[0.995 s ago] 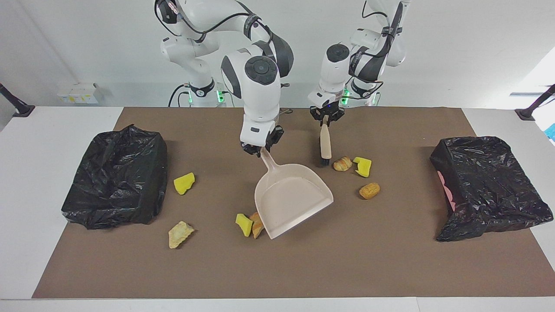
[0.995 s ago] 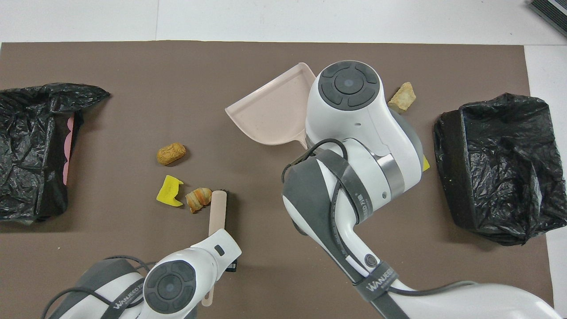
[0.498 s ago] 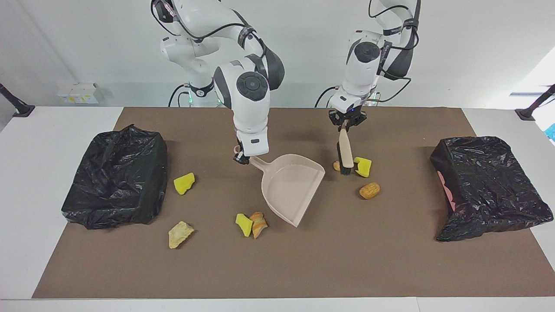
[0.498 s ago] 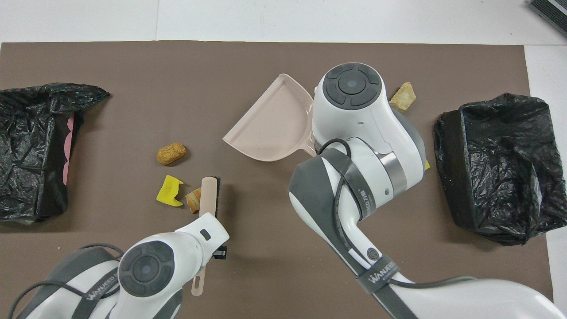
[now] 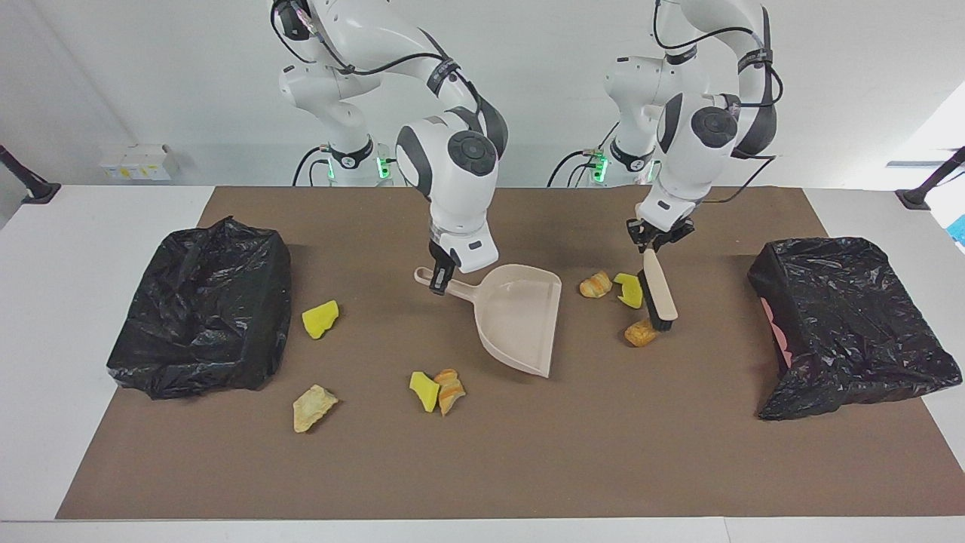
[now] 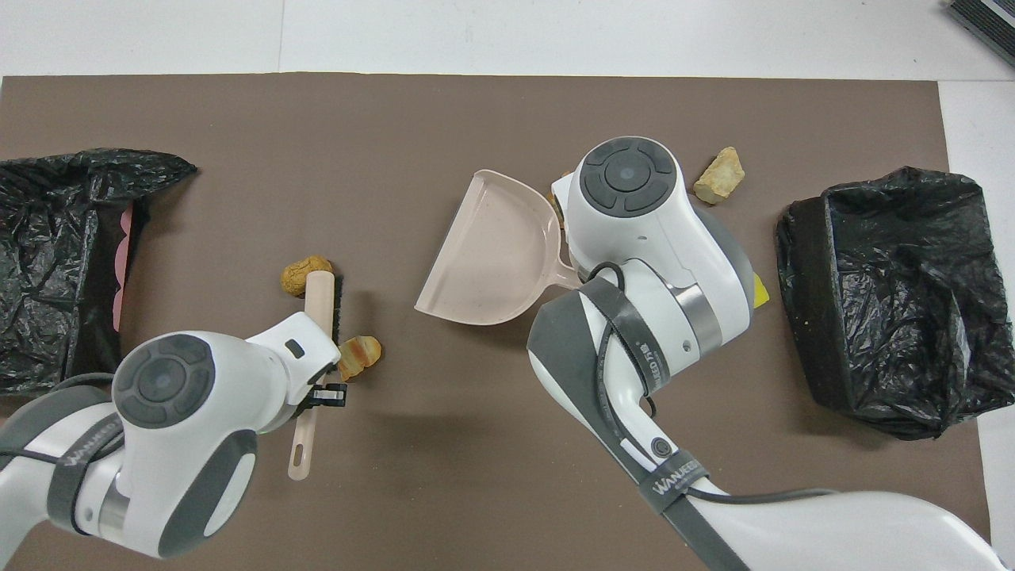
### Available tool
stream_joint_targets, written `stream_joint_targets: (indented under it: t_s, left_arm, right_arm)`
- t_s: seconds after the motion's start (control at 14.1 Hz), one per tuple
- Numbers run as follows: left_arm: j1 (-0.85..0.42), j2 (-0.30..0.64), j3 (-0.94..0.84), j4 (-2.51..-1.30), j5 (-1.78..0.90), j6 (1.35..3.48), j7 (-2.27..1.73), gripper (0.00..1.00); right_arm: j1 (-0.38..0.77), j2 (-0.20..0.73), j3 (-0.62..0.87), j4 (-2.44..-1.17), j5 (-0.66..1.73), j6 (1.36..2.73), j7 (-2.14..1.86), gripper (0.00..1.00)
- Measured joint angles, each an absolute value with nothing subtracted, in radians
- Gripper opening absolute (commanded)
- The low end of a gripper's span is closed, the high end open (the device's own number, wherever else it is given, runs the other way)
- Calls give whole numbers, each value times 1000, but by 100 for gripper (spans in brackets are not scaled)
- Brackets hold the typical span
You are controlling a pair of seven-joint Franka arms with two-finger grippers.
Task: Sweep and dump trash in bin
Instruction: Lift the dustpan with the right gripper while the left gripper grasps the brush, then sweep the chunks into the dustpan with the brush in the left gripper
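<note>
Brown matting (image 5: 482, 467) was seen covering the middle of the white table (image 5: 45, 317), with seven scraps of trash scattered on it. The left gripper (image 5: 654, 240) was closed on the handle of a beige brush (image 5: 659, 290), which was held above a tan bread roll (image 5: 639, 332), its dark bristles not touching it. A yellow sponge chunk (image 5: 627, 289) and a croissant-like piece (image 5: 595, 284) were seen just beside the brush, nearer to the robots than the roll.

The right gripper (image 5: 439, 280) was clamped on the handle of a beige dustpan (image 5: 520, 317), whose empty tray was held low over the mat, its open mouth turned toward the left arm's end of the table. Whether its front edge touched the mat could not be told.

Farther from the robots than the dustpan, a second yellow sponge chunk (image 5: 424, 391) and a striped bread piece (image 5: 449, 391) were pictured touching each other. A pale tan scrap (image 5: 313, 407) and a third yellow chunk (image 5: 320, 318) were seen toward the right arm's end of the table, near a bin lined with a black bag (image 5: 200, 309). Another black-bagged bin (image 5: 852, 324), with pink showing at its side, was seen at the left arm's end.
</note>
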State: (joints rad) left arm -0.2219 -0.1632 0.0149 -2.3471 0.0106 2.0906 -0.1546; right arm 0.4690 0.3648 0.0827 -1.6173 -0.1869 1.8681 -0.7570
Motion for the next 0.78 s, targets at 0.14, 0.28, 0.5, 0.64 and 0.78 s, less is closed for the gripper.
stream_joint_targets:
  t_s: [0.14, 0.28, 0.5, 0.64, 0.78]
  left_arm:
    - [-188, -155, 16, -2348, 11, 2090, -120, 0]
    - [-188, -138, 10, -2350, 11, 2092, -119, 0]
    - [-203, -117, -4, -2351, 9, 2098, -138, 0]
    - [-248, -110, -9, -2354, 9, 2104, -198, 0]
    - [-301, -101, -12, -2354, 9, 2117, -259, 0]
  right_arm:
    - [477, 368, 83, -1621, -188, 1871, -798, 0]
    - [483, 368, 83, -1631, -192, 1872, -819, 0]
    - [498, 371, 83, -1654, -229, 1890, -835, 0]
    - [502, 377, 82, -1662, -238, 1901, -848, 0]
    - [508, 381, 83, -1684, -249, 1930, -850, 0]
